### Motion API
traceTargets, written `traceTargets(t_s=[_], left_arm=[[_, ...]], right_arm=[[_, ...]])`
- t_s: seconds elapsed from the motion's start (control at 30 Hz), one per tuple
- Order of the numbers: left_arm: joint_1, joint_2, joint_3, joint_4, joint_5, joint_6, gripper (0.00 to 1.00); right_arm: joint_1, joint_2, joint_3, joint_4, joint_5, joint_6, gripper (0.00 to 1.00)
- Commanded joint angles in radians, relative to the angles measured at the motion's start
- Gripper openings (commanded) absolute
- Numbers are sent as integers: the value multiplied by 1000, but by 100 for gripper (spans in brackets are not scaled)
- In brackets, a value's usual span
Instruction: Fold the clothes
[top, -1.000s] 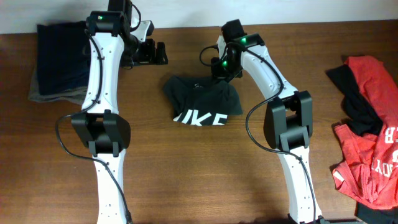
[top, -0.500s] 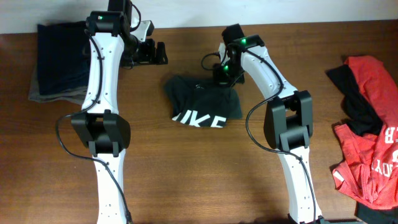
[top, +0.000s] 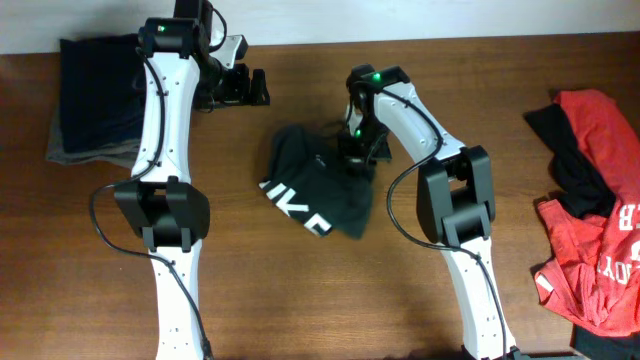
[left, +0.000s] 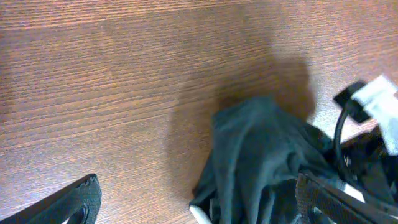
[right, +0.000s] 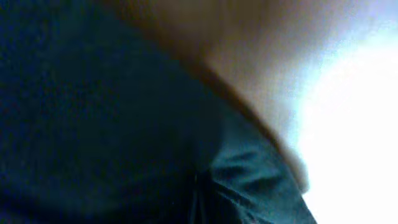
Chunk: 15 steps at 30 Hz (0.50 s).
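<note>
Right pincer (top: 356, 151) clamped on the black T-shirt's (top: 315, 190) far edge; the shirt lies bunched mid-tabletop (top: 300, 300). Left pincer (top: 258, 88) spread wide, empty, beyond the shirt's far-left corner. Red T-shirt (top: 590, 250) well to its right. A one-sided pull could crumple the fold.

Matt charcoal cloth T-shirt (top: 322, 182) lies on a smooth, grained wooden table (top: 300, 300).

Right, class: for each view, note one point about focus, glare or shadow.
Overhead: sharp, evenly lit, charcoal T-shirt clear. Left wrist: table grain crisp, soft shadow around the shirt. Right wrist: too close, fabric blurred, white glare washing out the right side.
</note>
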Motion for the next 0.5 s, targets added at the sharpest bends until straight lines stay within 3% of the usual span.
traceTargets(t_s=[0.0,0.23,0.3,0.4,0.47], left_arm=[[-2,11,5,-1,14,19,99],[-2,11,5,-1,-3,19,99],[-1,11,5,1,-41,8,99],[-1,11,5,1,-160,-134,99],[1,11,5,-2,-210,-195,99]], right_arm=[[12,-12,-19,-53,3,40,4],[23,-134,5,-42,7,106,4],[23,-173,34,-30,95,105,4],[23,-222,102,-40,254,84,4],[23,-253,138,-40,238,5,4]])
